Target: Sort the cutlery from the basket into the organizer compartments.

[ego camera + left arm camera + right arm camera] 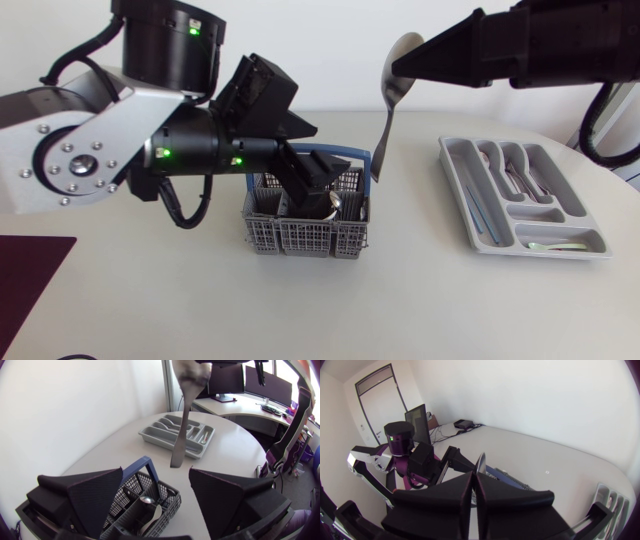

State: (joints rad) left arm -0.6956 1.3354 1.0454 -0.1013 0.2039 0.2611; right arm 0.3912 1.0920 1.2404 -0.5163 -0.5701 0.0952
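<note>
A grey cutlery basket point(300, 232) with a blue handle stands mid-table, with cutlery point(335, 203) still inside. My left gripper point(318, 190) is in the air above it, open; in the left wrist view its fingers point(95, 492) stand wide apart above the basket point(167, 495), touching nothing from two sides. My right gripper point(398, 68) is high above the table, between basket and organizer, shut on the bowl end of a metal spoon point(385, 130) that hangs handle-down. The same spoon point(180, 435) hangs ahead of the left gripper. The grey organizer point(455, 185) lies at the right.
The organizer's compartments hold several pieces of cutlery point(515, 180). A dark red mat point(30, 270) lies at the table's front left corner. In the right wrist view the spoon point(480, 462) stands edge-on between the fingers, with the basket point(507, 476) beyond.
</note>
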